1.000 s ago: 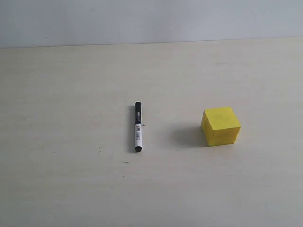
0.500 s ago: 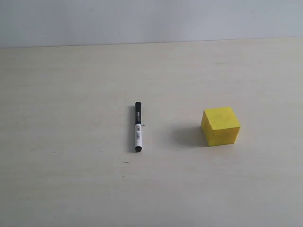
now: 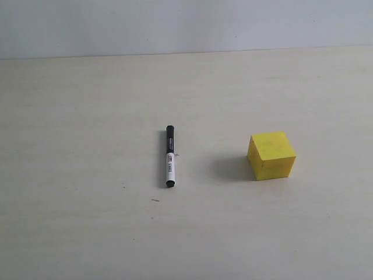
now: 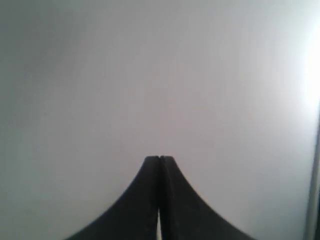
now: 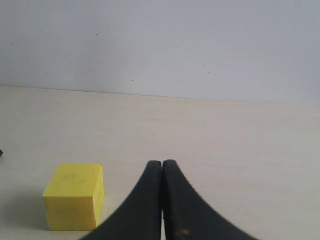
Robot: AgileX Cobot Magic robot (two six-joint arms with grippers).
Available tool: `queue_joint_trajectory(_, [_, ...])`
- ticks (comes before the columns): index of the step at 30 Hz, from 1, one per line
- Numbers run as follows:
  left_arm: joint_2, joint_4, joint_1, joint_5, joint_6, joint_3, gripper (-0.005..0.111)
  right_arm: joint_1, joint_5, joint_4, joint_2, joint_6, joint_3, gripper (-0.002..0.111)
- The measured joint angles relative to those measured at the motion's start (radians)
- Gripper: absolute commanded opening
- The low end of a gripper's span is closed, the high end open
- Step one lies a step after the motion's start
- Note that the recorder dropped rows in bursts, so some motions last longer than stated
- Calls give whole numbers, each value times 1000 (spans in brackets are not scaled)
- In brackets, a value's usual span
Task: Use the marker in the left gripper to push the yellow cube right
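The marker lies flat on the pale table, black cap pointing away, white labelled barrel toward the front. To its right, about a cube's width and a half away, sits the yellow cube. No arm shows in the exterior view. In the left wrist view my left gripper is shut with nothing in it, facing a blank grey wall. My right gripper is also shut and empty, well above the table, with the yellow cube off to one side of its fingers.
The pale wooden table runs back to a plain grey wall. A few small dark specks mark the tabletop in front of the marker.
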Motion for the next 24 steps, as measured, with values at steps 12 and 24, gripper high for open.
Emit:
queue_joint_trajectory(12, [-246, -2, 251, 249, 85, 0, 0, 0, 0, 0, 0, 0, 0, 0])
queue_joint_trajectory(24, [-246, -2, 333, 641, 180, 40, 0, 0, 0, 0, 0, 0, 0, 0])
